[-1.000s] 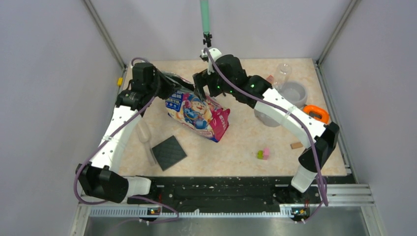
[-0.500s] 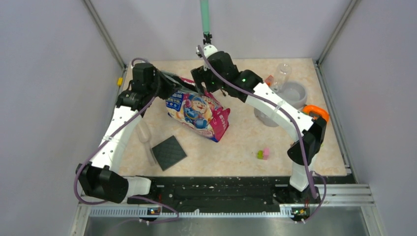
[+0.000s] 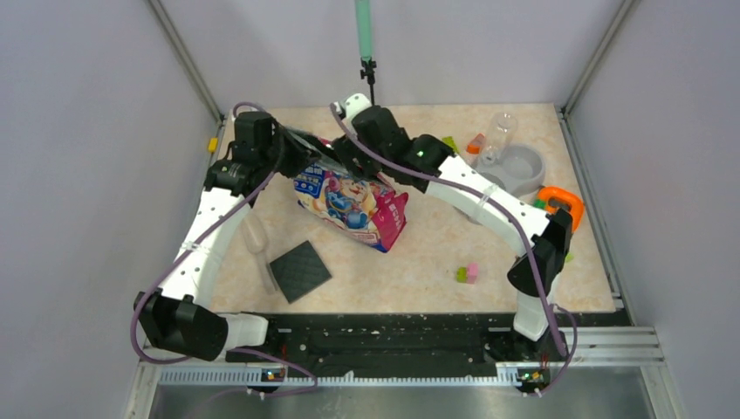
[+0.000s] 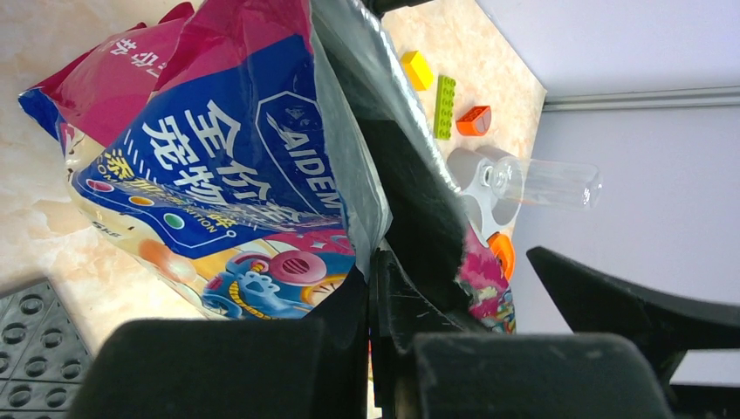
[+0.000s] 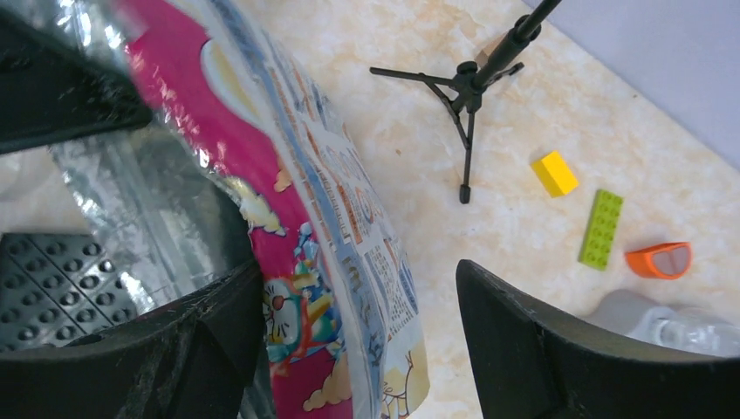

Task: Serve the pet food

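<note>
The glossy pink-and-blue cartoon bag lies on the table with its mouth toward the back left. The pet food is hidden inside it. My left gripper is shut on the bag's near rim; in the left wrist view the foil edge is pinched between the closed fingers. My right gripper is open and straddles the far wall of the bag. One finger sits inside against the silver lining. The other finger stands outside, apart from the wall.
A grey bowl and a clear bottle stand at the back right, with an orange object nearby. A black baseplate and clear scoop lie front left. Small blocks and a tripod are also on the table.
My right gripper turned at the bag's mouth, and its jaws narrowed a little around the far wall. My left gripper stayed shut on the rim.
</note>
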Action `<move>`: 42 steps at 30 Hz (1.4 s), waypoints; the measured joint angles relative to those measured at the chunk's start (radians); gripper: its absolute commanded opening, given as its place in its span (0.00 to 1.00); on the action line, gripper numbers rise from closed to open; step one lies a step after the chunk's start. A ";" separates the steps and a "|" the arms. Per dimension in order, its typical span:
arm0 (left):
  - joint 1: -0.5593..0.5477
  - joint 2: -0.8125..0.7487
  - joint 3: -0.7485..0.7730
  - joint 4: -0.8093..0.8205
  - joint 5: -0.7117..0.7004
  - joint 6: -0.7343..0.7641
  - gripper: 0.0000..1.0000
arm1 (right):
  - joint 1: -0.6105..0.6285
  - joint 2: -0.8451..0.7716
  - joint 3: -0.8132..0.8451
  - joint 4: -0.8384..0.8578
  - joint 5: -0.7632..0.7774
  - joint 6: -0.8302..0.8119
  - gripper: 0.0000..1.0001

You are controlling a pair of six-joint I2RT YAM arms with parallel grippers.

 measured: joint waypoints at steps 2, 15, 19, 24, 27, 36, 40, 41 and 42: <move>0.000 0.000 0.000 0.000 -0.002 0.002 0.00 | 0.040 0.003 0.000 -0.011 0.061 -0.049 0.79; 0.001 0.001 0.026 -0.023 0.016 0.068 0.00 | 0.055 0.124 0.146 -0.119 0.124 -0.105 0.00; 0.013 0.055 0.150 -0.142 0.055 0.167 0.00 | 0.014 0.171 0.265 -0.209 0.046 -0.048 0.00; 0.028 0.148 0.357 -0.335 0.105 0.277 0.00 | -0.046 0.175 0.303 -0.245 -0.042 0.055 0.00; 0.037 0.234 0.512 -0.455 0.120 0.346 0.00 | -0.066 0.169 0.305 -0.260 -0.067 0.129 0.00; 0.050 0.428 0.768 -0.513 0.172 0.431 0.00 | -0.068 0.056 0.148 -0.235 -0.112 0.298 0.00; 0.053 0.480 0.805 -0.484 0.248 0.423 0.00 | -0.038 0.012 0.087 -0.228 -0.067 0.370 0.00; 0.053 0.497 0.820 -0.468 0.272 0.418 0.00 | -0.032 0.004 0.074 -0.222 -0.060 0.384 0.00; 0.052 0.509 0.828 -0.443 0.291 0.415 0.00 | -0.027 -0.004 0.058 -0.213 -0.053 0.397 0.00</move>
